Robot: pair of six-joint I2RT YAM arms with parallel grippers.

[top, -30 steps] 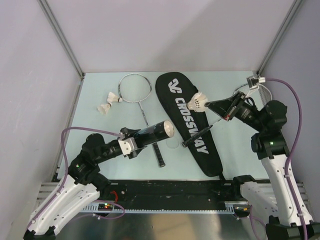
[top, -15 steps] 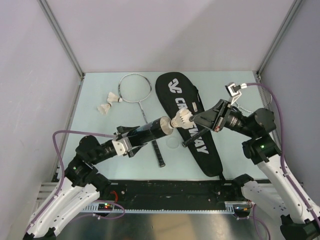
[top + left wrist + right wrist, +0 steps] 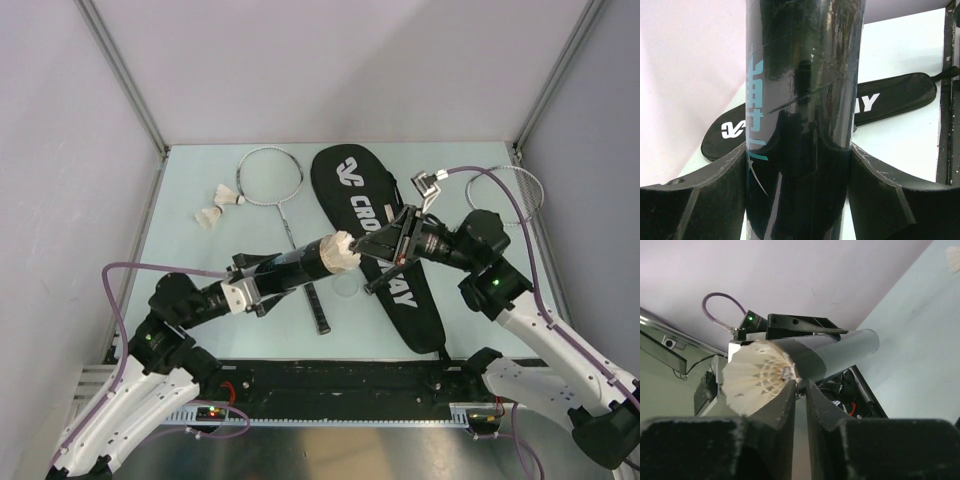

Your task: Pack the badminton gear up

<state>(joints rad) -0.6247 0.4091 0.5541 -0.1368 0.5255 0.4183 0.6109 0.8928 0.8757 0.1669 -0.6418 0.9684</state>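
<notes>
Checking the right gripper (image 3: 801, 385) first: its jaws stand nearly closed, with a thin slit between them and the tips against the feather rim of the shuttlecock (image 3: 757, 375). Whether a feather is pinched in that slit, I cannot tell. (First onlooker)

Noted. The shuttlecock sits in the open mouth of the tube (image 3: 300, 265), feather skirt facing out, just ahead of those tips. The left gripper (image 3: 258, 280) is clamped around the tube body and holds it raised above the surface (image 3: 200, 250), mouth toward the right arm. (Second onlooker)

Procedure, as I judge it: part the jaws only enough to clear the feathers, then push along the tube axis. A sideways load would likely bend the skirt or cock it in the mouth. The left arm should hold the tube steady throughout. (First onlooker)

Agreed. Further out, two loose shuttlecocks (image 3: 217, 206) lie at the far left beside the head of one racquet (image 3: 270, 176). The bag (image 3: 350, 185) lies flat mid-surface, and a second racquet (image 3: 516, 186) rests with its handle on the bag, its head far right. (Second onlooker)
</notes>
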